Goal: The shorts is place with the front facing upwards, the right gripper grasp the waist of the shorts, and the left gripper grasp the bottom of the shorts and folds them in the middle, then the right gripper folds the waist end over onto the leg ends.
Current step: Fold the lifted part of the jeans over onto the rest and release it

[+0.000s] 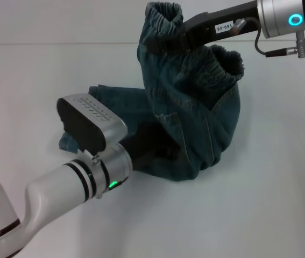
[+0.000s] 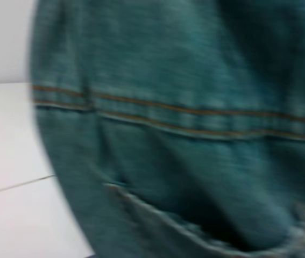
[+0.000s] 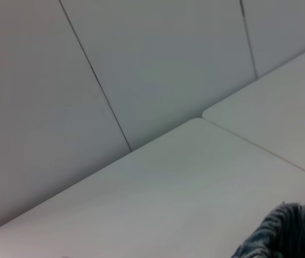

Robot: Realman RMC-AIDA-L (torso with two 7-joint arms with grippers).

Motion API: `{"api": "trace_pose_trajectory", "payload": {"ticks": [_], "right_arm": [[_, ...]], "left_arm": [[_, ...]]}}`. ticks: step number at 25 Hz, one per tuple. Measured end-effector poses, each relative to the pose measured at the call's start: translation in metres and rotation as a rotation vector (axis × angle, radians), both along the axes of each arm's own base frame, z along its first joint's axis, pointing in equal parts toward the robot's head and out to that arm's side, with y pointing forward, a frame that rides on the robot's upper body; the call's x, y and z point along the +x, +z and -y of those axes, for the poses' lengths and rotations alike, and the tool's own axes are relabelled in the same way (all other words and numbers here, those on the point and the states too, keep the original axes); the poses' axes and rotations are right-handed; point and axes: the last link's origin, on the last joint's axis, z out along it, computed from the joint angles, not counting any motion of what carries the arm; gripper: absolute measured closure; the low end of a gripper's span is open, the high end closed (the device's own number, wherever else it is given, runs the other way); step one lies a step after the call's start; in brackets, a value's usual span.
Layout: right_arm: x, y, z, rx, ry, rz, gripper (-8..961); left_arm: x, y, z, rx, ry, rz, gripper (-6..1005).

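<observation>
The blue-green denim shorts hang in a tall fold above the white table. At the top of the head view, my right gripper is shut on the crinkled waist and holds it up. The rest of the waist sags to the right. My left gripper is low at the centre, shut on the lower part of the shorts where they rest on the table. The leg ends lie flat behind its wrist. The left wrist view is filled with the denim shorts. A scrap of waist shows in the right wrist view.
The white table stretches all around the shorts, with bare surface in front and to the right. In the right wrist view the table's far edge meets a pale panelled wall.
</observation>
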Motion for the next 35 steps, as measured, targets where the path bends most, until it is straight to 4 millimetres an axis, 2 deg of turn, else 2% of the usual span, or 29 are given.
{"api": "trace_pose_trajectory", "payload": {"ticks": [6, 11, 15, 19, 23, 27, 29, 30, 35], "right_arm": [[0.005, -0.003, 0.001, -0.005, -0.018, -0.006, 809], [0.007, -0.002, 0.0, 0.001, -0.023, -0.011, 804], [0.007, -0.002, 0.0, 0.004, -0.02, -0.01, 801], [0.005, -0.006, 0.0, -0.008, -0.019, -0.009, 798], [0.002, -0.013, -0.001, -0.025, -0.018, -0.005, 794], [-0.005, -0.031, -0.004, -0.038, 0.003, 0.021, 791], [-0.016, -0.053, -0.004, -0.07, 0.055, 0.051, 789], [-0.016, -0.053, -0.004, -0.07, 0.055, 0.051, 789], [-0.034, -0.084, -0.001, -0.077, 0.139, 0.16, 784]], "left_arm": [[-0.017, 0.014, -0.008, 0.068, 0.065, 0.002, 998], [-0.039, 0.035, -0.014, 0.161, 0.144, 0.015, 998], [-0.05, 0.05, -0.016, 0.218, 0.178, 0.043, 998], [-0.067, 0.072, -0.02, 0.317, 0.214, 0.052, 999], [-0.094, 0.11, -0.02, 0.467, 0.283, 0.111, 999], [-0.123, 0.149, -0.008, 0.626, 0.342, 0.198, 999], [-0.131, 0.159, 0.001, 0.673, 0.349, 0.227, 999], [-0.134, 0.162, 0.005, 0.688, 0.347, 0.237, 999], [-0.141, 0.168, 0.02, 0.731, 0.332, 0.281, 998]]}}
